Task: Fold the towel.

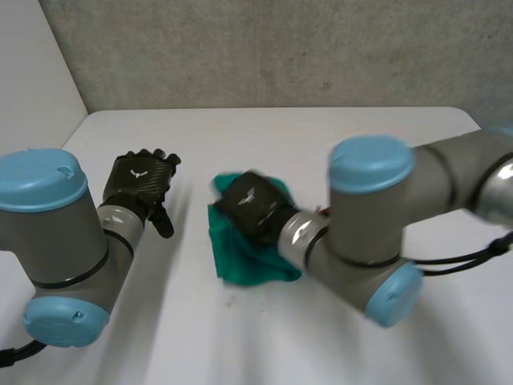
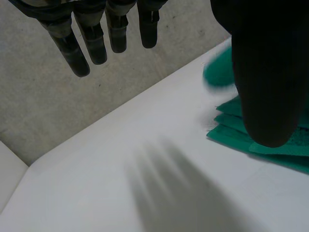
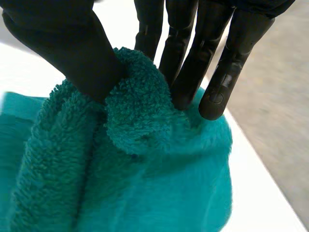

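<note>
A green towel [image 1: 240, 255] lies bunched and partly folded on the white table [image 1: 337, 136] in the head view. My right hand [image 1: 250, 205] sits over its far end. In the right wrist view the thumb [image 3: 72, 48] and fingers [image 3: 193, 63] pinch a raised fold of the towel [image 3: 140, 121] between them. My left hand [image 1: 143, 180] hovers to the left of the towel, apart from it, fingers relaxed and straight. In the left wrist view its fingers [image 2: 91, 38] hang above bare table, and the towel's layered edge [image 2: 241, 137] lies beside the thumb [image 2: 265, 72].
A grey wall [image 1: 280, 48] stands behind the table's far edge. The table's left edge runs diagonally near my left arm [image 1: 48, 241]. My right arm [image 1: 385, 233] crosses the table's right side.
</note>
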Available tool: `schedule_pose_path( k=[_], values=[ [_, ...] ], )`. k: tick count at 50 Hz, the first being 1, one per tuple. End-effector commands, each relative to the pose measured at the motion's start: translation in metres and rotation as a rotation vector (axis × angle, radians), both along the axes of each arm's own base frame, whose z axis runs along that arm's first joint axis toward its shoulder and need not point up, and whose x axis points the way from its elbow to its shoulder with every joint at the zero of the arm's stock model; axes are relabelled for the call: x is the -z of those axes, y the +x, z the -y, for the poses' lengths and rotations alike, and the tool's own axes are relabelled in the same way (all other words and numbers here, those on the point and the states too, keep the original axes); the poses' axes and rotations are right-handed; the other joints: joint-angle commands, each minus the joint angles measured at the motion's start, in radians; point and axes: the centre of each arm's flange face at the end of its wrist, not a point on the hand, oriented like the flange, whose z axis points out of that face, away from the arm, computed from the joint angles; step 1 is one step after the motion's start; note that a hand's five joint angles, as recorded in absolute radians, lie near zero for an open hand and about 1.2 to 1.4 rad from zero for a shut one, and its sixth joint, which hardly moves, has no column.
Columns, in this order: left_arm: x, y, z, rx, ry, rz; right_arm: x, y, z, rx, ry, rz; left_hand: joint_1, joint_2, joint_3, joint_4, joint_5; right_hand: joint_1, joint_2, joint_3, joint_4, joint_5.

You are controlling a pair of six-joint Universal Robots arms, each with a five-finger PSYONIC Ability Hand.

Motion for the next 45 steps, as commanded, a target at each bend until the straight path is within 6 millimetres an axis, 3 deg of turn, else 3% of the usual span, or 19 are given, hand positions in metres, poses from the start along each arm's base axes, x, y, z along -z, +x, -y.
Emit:
schedule_pose_path(
  k=[1, 3, 6, 7, 11, 17, 20, 26, 33, 34, 45],
  values=[
    [-0.004, -0.005, 0.000, 0.015, -0.014, -0.010, 0.028, 0.012, -0.010, -0.050, -0.042, -0.083, -0.021, -0.019, -0.035, -0.022, -0.034, -0.575, -0.797, -0.822, -0.828, -0.790],
    [-0.006, -0.007, 0.001, 0.021, -0.025, -0.015, 0.026, 0.010, -0.004, 0.005, -0.036, -0.076, -0.021, -0.019, -0.035, -0.022, -0.034, -0.760, -0.982, -1.007, -1.013, -0.975],
    [-0.012, -0.014, 0.002, 0.037, -0.049, -0.028, 0.014, 0.006, 0.003, 0.078, -0.019, -0.036, -0.021, -0.019, -0.035, -0.022, -0.034, -0.760, -0.982, -1.007, -1.013, -0.975],
    [-0.017, -0.022, 0.001, 0.057, -0.065, -0.037, -0.002, 0.001, 0.008, 0.128, -0.001, 0.017, -0.018, -0.016, -0.032, -0.019, -0.031, -0.760, -0.982, -1.007, -1.013, -0.975],
    [-0.023, -0.048, -0.005, 0.118, -0.094, -0.065, -0.032, -0.017, 0.021, 0.232, 0.098, 0.160, -0.012, -0.010, -0.026, -0.014, -0.025, -0.760, -0.982, -1.007, -1.013, -0.975],
    [-0.016, -0.070, -0.007, 0.156, -0.058, -0.138, -0.034, -0.041, 0.053, 0.362, 0.236, 0.270, 0.005, 0.007, -0.008, 0.004, -0.007, -0.760, -0.982, -1.007, -1.013, -0.975],
    [-0.001, -0.080, -0.013, 0.174, 0.001, -0.157, -0.028, -0.046, 0.060, 0.373, 0.266, 0.266, 0.008, 0.010, -0.006, 0.007, -0.004, -0.760, -0.982, -1.007, -1.013, -0.975],
    [0.030, -0.079, -0.017, 0.162, 0.112, -0.098, 0.012, -0.038, 0.072, 0.366, 0.357, 0.199, 0.008, 0.010, -0.006, 0.007, -0.004, -0.760, -0.982, -1.007, -1.013, -0.975],
    [0.057, -0.062, -0.020, 0.122, 0.238, -0.011, 0.036, -0.034, 0.079, 0.381, 0.428, 0.140, -0.003, -0.001, -0.017, -0.005, -0.016, -0.760, -0.982, -1.007, -1.013, -0.975],
    [0.067, -0.052, -0.020, 0.099, 0.283, 0.022, 0.039, -0.034, 0.080, 0.384, 0.440, 0.127, -0.006, -0.004, -0.020, -0.008, -0.019, -0.760, -0.982, -1.007, -1.013, -0.975],
    [0.077, -0.041, -0.022, 0.088, 0.313, 0.083, 0.047, -0.034, 0.080, 0.394, 0.478, 0.063, -0.006, -0.004, -0.020, -0.008, -0.019, -0.760, -0.982, -1.007, -1.013, -0.975]
  ],
)
